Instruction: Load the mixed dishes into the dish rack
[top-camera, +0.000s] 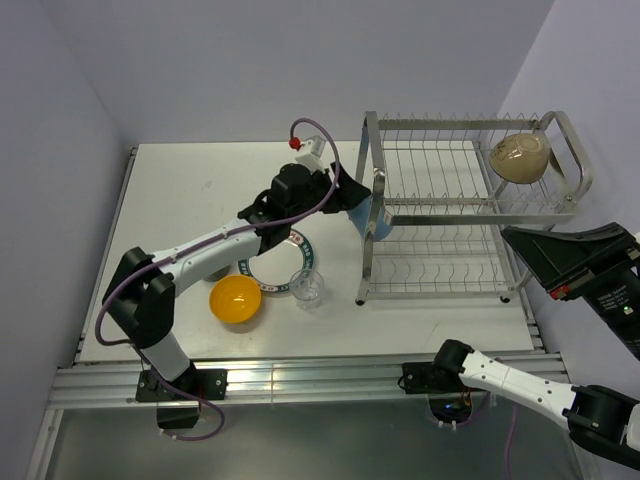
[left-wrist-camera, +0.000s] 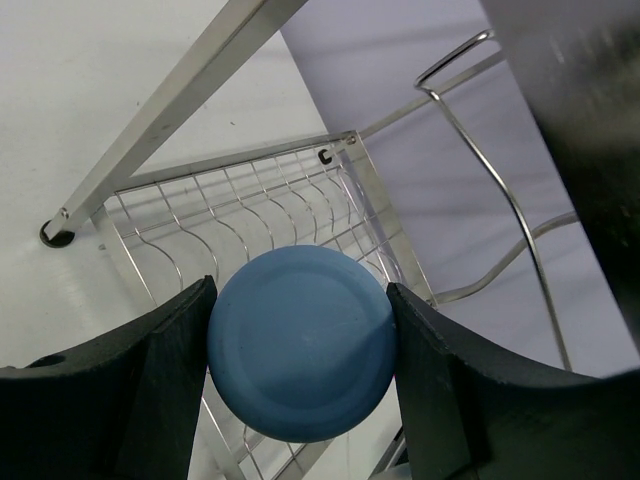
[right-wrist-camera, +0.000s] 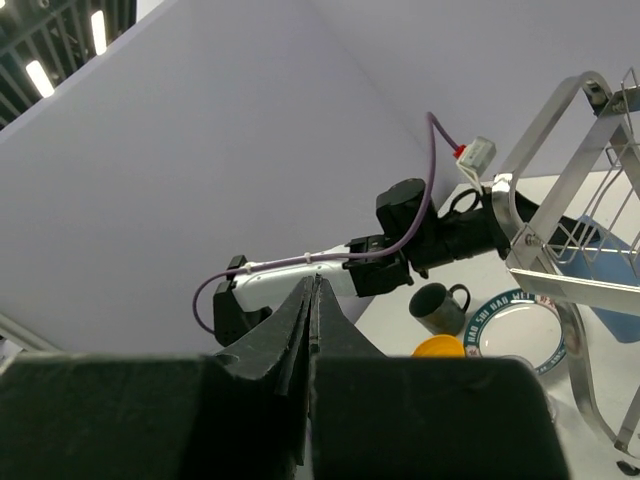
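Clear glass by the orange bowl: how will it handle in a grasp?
The glass looks smooth and transparent, so it is probably slippery and breakable under a hard squeeze. It stands upright, so a sideways nudge may tip it. It is round, so once tipped it would likely roll.

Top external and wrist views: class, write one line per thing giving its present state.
light blue tumbler: held at the dish rack's end
left gripper: shut on the tumbler
right gripper: shut, empty
beige bowl: on edge in the rack's upper tier
small orange bowl: upright on table, empty
clear glass: upright on table, empty
dark mug: upright on table
white plate: flat on table
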